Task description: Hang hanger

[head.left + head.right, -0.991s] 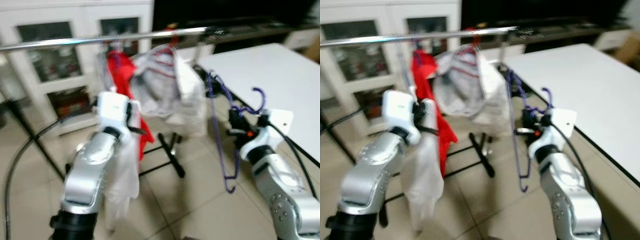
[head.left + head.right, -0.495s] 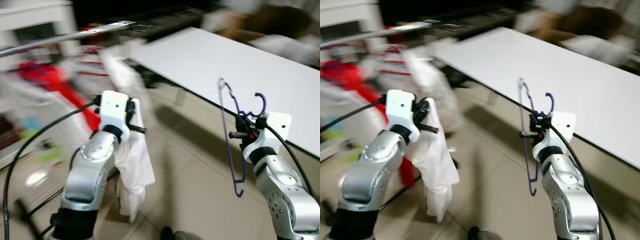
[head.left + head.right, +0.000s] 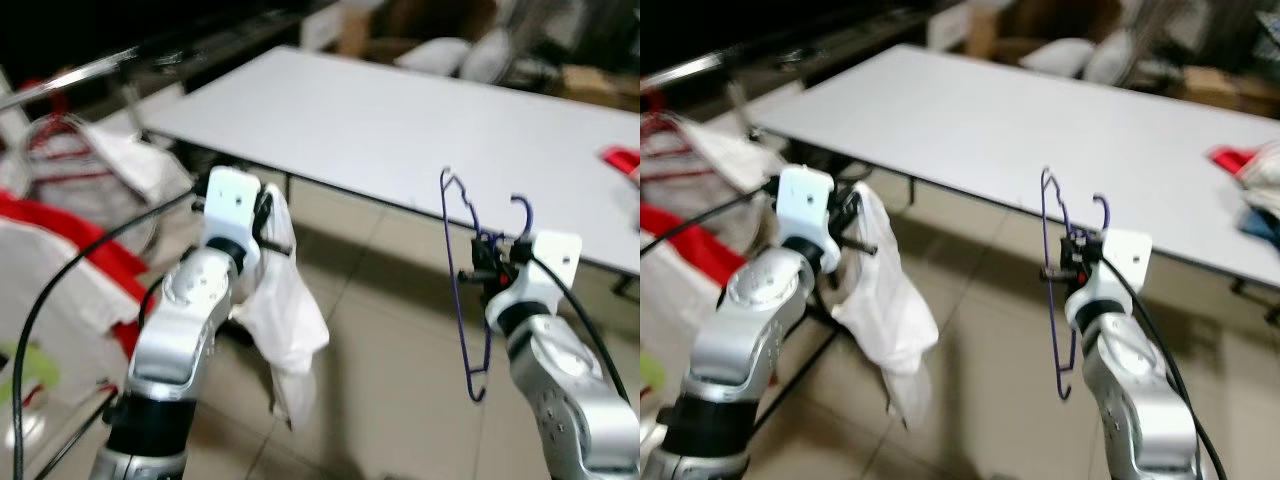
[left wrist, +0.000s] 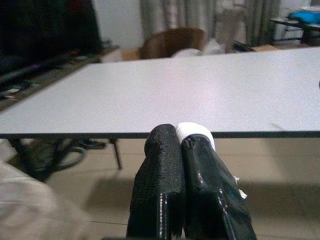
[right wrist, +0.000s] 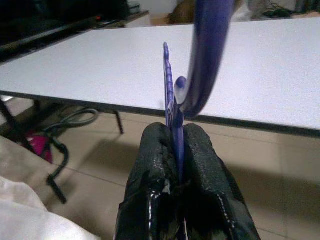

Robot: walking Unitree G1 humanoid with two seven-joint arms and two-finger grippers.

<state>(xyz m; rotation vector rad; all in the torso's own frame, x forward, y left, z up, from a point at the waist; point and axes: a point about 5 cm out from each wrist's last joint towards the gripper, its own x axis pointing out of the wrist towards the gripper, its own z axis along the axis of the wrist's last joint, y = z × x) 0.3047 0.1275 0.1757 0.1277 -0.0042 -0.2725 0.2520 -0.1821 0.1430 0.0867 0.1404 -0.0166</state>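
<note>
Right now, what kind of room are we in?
Likely a home laundry or living area: a clothes rail with hung garments, a long white table, tiled floor. Right gripper holds a purple hanger; left gripper a white cloth.

Both eye views are softly blurred throughout, most of all toward the left edge, where the clothes rail [image 3: 75, 75] and the red cloth [image 3: 40, 215] smear. The white surface [image 3: 400, 120] is the brightest area, evenly lit and without glare. Beneath its near edge a broad soft shadow lies on the tiled floor [image 3: 380, 400]. The background beyond the surface is dim. In the wrist views the black fingers [image 5: 200, 170] are sharp and faintly glossy, while the purple hanger [image 5: 207, 55] close to the lens is out of focus.
</note>
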